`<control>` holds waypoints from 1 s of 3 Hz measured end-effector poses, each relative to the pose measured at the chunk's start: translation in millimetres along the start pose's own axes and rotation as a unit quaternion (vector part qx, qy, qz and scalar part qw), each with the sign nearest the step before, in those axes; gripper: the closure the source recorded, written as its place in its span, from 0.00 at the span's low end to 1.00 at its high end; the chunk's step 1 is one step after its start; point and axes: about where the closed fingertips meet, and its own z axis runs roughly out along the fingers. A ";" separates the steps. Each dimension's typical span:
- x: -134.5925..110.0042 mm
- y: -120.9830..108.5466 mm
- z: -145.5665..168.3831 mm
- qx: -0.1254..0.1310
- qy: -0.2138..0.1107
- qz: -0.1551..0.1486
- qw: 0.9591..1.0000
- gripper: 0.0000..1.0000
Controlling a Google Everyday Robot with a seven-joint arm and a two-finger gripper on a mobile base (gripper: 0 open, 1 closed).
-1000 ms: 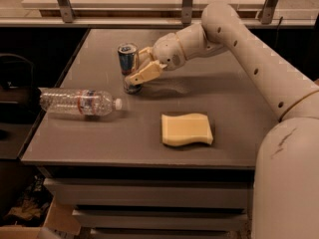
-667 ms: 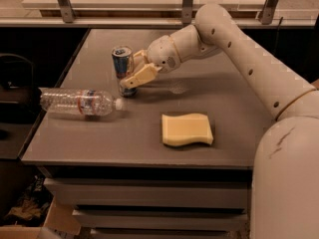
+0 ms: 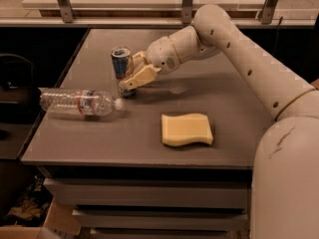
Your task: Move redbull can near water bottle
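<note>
The redbull can [image 3: 121, 61] stands upright on the grey table [image 3: 99, 133], left of centre, blue and silver with a silver top. My gripper [image 3: 127, 81] reaches in from the right and is opening around the can's lower half; one tan finger [image 3: 141, 76] shows in front of the can. The water bottle [image 3: 75, 101] lies on its side at the table's left, its white cap [image 3: 118, 104] pointing right, just below and left of the can's base. A narrow gap separates the can and the cap.
A yellow sponge [image 3: 187, 129] lies on the table right of centre, toward the front. My arm [image 3: 234, 49] spans the right side. A metal rail [image 3: 184, 4] runs behind the table's far edge. The left table edge is close to the bottle.
My gripper has moved the can to the left and slightly toward the front, closer to the bottle's cap. The bottle and the sponge have not moved.
</note>
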 end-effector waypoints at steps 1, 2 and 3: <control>-0.5 0.0 -0.2 0.000 0.000 0.000 1.000 0.59; 0.2 3.4 4.8 -0.010 0.000 0.004 1.000 0.36; -0.1 3.4 4.7 -0.010 0.000 0.004 1.000 0.13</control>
